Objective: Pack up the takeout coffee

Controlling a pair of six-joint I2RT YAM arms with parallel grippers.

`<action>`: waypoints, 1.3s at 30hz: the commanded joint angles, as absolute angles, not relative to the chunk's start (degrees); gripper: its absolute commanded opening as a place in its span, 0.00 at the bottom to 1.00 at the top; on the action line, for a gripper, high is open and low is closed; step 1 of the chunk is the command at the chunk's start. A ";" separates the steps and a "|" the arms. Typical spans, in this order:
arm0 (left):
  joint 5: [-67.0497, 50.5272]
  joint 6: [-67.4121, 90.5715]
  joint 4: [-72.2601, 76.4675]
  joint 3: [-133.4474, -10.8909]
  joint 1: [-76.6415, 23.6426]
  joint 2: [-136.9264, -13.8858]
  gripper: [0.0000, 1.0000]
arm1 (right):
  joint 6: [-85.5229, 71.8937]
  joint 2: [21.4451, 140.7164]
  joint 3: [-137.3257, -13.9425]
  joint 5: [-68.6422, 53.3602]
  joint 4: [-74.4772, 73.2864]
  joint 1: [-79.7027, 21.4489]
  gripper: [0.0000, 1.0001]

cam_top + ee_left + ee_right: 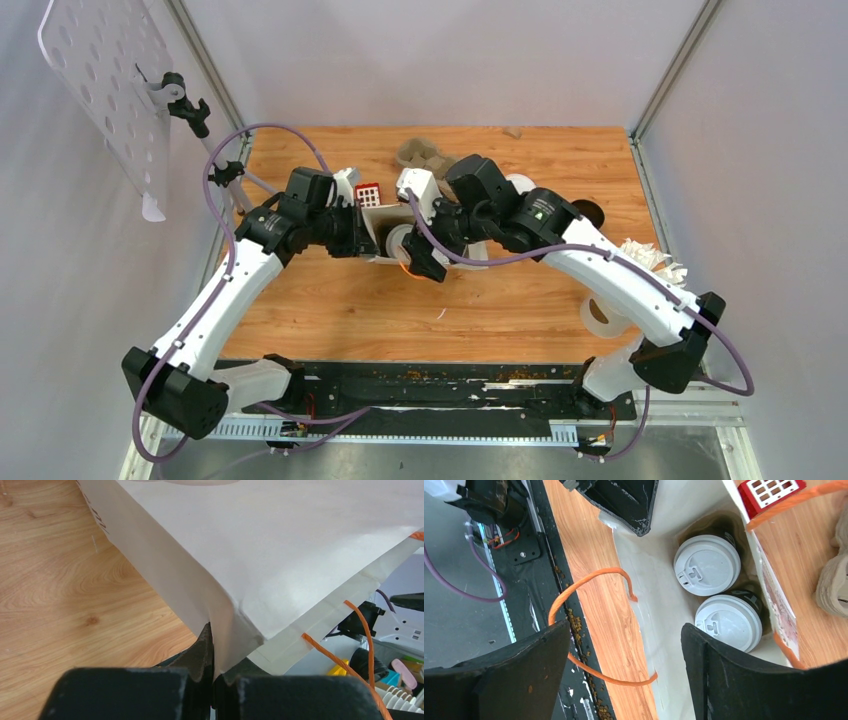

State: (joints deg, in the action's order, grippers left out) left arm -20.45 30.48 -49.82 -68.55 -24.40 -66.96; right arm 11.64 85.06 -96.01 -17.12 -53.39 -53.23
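left fingers: pressed together on a fold of the paper bag, pinching its wall near a corner.
right fingers: spread wide and holding nothing, hanging over the bag's open mouth.
takeout coffee: upright inside the bag with its white lid on, touching a second cup beside it; both sit against one wall.
orange handle: its loop lies over the table, directly between the spread right fingers.
risk 1: a right finger could hook the handle loop on its way up, dragging the bag and tipping the cups.
risk 2: the left pinch holds only thin paper; a pull could tear it or slip it free, and the mouth would sag shut.
risk 3: the cups are not wedged; a jolt could knock them over and strain the lids.
bystanders: pulp tray and red box sit just outside the bag, close enough to be bumped.
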 commanded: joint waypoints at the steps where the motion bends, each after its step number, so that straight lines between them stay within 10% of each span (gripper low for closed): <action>1: -20.95 30.71 -46.37 -72.21 -24.63 -67.27 0.01 | 7.52 80.20 -97.34 -14.95 -49.57 -53.61 0.81; 29: -22.93 29.18 -48.64 -75.26 -24.61 -70.31 0.02 | -7.05 71.61 -85.84 12.08 -52.41 -47.13 0.70; 36: -24.56 29.88 -46.77 -73.68 -24.61 -70.11 0.02 | -12.63 69.50 -74.86 6.53 -45.10 -43.90 0.51; 39: -25.49 29.71 -46.91 -73.02 -24.68 -70.07 0.02 | -13.18 69.02 -73.67 6.07 -45.23 -43.38 0.29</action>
